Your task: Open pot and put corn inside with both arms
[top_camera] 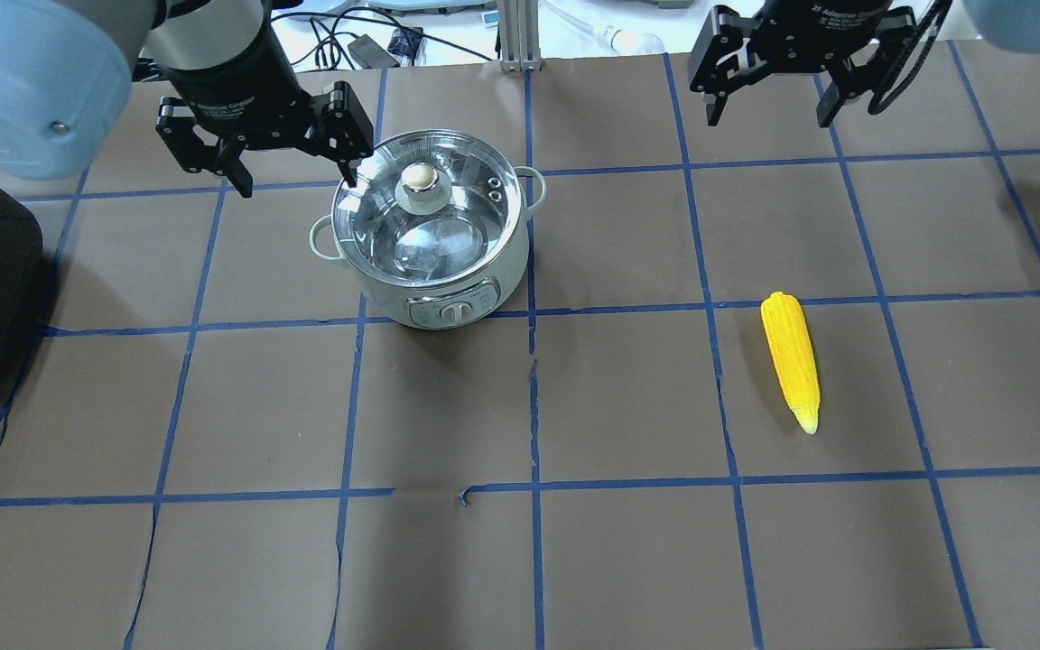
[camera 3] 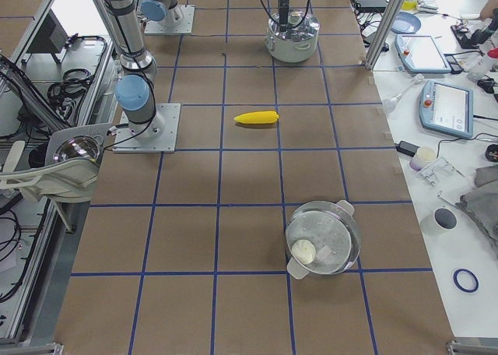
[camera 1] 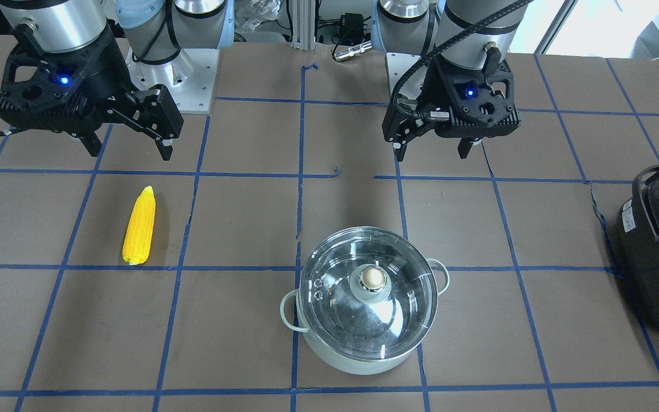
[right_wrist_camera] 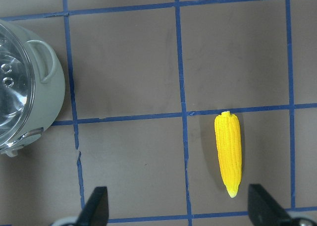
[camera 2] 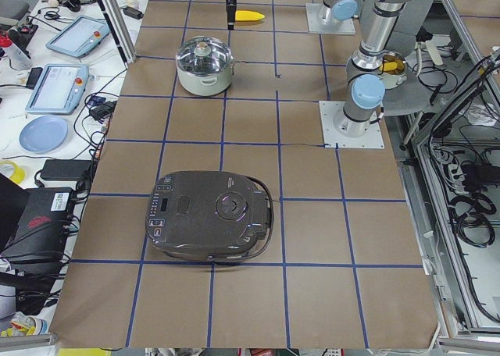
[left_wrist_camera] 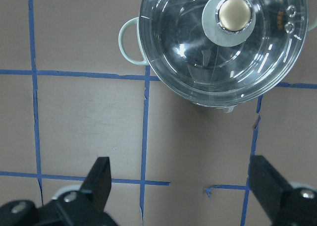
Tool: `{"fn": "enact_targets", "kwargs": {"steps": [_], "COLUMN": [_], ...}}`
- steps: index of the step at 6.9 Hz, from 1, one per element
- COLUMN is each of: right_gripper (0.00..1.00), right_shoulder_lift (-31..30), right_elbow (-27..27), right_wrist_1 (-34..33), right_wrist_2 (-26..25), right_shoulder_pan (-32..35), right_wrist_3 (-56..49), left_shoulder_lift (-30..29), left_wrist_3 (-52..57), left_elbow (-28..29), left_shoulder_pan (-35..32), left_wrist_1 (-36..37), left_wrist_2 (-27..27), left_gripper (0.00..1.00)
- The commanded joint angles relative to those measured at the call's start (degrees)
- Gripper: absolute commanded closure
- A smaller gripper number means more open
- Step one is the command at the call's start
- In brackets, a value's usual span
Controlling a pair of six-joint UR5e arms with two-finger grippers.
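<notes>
While my left claw [top_camera: 296, 181] and right claw [top_camera: 768, 117] hang spread wide, the lid [top_camera: 457, 217] sits on the pot [top_camera: 493, 280]. Corn [top_camera: 791, 357] lies well apart.

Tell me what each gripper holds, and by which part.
Nothing. The left gripper and right gripper are open and empty; corn and pot sit untouched.

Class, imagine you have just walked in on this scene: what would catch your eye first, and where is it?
The bright yellow corn stands out first, lying alone on the brown table on the robot's right side. Next comes the shiny pot, glass lid on, left of centre. The left gripper hangs open near the pot, the right gripper open near the corn.
</notes>
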Motion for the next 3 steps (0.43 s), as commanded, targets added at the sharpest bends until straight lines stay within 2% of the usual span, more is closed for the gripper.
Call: {"fn": "enact_targets", "kwargs": {"steps": [1, 3], "right_gripper": [0.00, 0.00], "right_shoulder_lift": [0.02, -0.06], "right_elbow": [0.11, 0.02], "right_wrist_1": [0.66, 1.35], "right_wrist_2": [-0.05, 0.12], "right_shoulder_pan": [-0.19, -0.10], "right_wrist_3": [-0.11, -0.11], "left_shoulder_lift": [0.02, 0.02], "left_wrist_3": [0.01, 0.01], "left_elbow": [0.08, 0.00], "left_shoulder_pan": [0.00, 0.00], "left_wrist_1": [0.09, 0.09], "left_wrist_2": [-0.12, -0.13], "left_gripper": [0.00, 0.00]}}
